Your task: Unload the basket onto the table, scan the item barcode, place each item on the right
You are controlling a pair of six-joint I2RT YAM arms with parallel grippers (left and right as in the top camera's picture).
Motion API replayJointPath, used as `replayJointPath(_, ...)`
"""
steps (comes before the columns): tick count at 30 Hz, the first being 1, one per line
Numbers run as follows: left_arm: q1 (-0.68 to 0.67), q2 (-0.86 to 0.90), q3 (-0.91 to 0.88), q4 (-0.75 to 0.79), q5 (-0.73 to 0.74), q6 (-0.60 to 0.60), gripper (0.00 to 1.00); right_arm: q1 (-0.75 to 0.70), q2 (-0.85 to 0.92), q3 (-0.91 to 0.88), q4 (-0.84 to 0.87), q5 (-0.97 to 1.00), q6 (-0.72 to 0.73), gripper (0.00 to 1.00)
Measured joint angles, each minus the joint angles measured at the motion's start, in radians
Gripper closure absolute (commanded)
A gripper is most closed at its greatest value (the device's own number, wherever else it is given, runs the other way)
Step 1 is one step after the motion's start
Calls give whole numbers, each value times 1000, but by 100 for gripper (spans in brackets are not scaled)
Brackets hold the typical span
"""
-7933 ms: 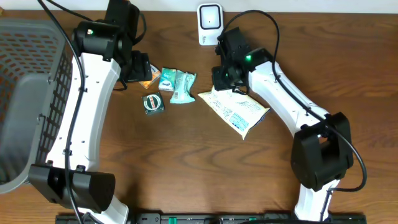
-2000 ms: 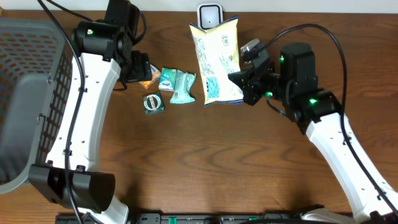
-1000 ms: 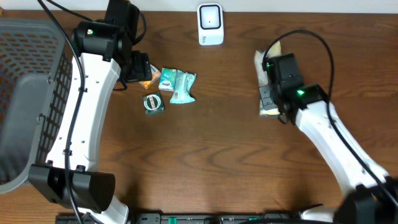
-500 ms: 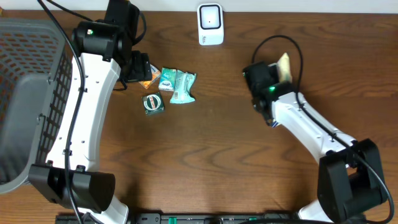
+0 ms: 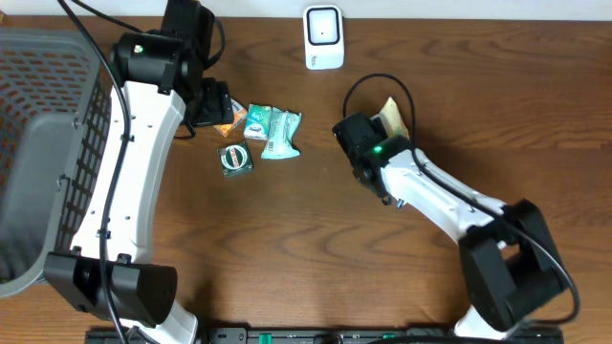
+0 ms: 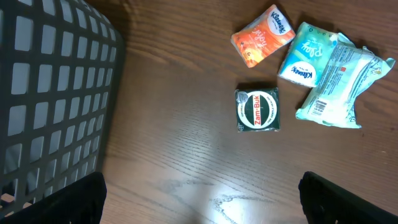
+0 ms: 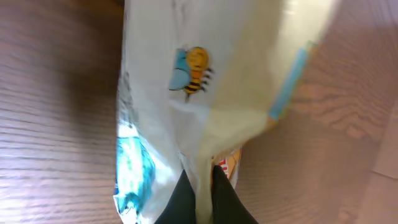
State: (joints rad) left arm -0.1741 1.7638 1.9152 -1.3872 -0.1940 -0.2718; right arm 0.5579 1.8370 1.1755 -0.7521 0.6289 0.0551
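My right gripper (image 7: 204, 196) is shut on the lower edge of a pale yellow and white snack bag (image 7: 186, 93) with a bee picture and blue print. The dark fingers (image 7: 231, 202) pinch its seam from both sides. From overhead, the bag (image 5: 390, 112) shows edge-on above the table's middle, with the right gripper (image 5: 380, 127) just below it. The white barcode scanner (image 5: 323, 36) stands at the back edge, left of and beyond the bag. My left gripper (image 6: 202, 208) hangs open over bare wood, holding nothing.
An orange tissue pack (image 6: 262, 36), a teal packet (image 6: 308, 53), a white-green packet (image 6: 339, 81) and a dark Zam-Buk tin (image 6: 257, 109) lie in a cluster near the left gripper (image 5: 212, 103). A dark mesh basket (image 5: 38, 143) fills the left side.
The right arm has moved its gripper a little to the right and toward the table's front edge, carrying the bag, which has turned edge-on to the overhead camera. The left arm has not moved.
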Motion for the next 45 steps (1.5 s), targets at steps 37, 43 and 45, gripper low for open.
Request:
replayJointPath(37, 0, 0, 0, 0, 0, 0, 2, -19, 22, 139, -68, 243, 44, 99)
replayJointPath(43, 0, 0, 0, 0, 0, 0, 2, -106, 22, 63, 1, 241, -12, 99)
replayJointPath(45, 0, 0, 0, 0, 0, 0, 3, -105, 22, 62, 3, 226, -20, 98)
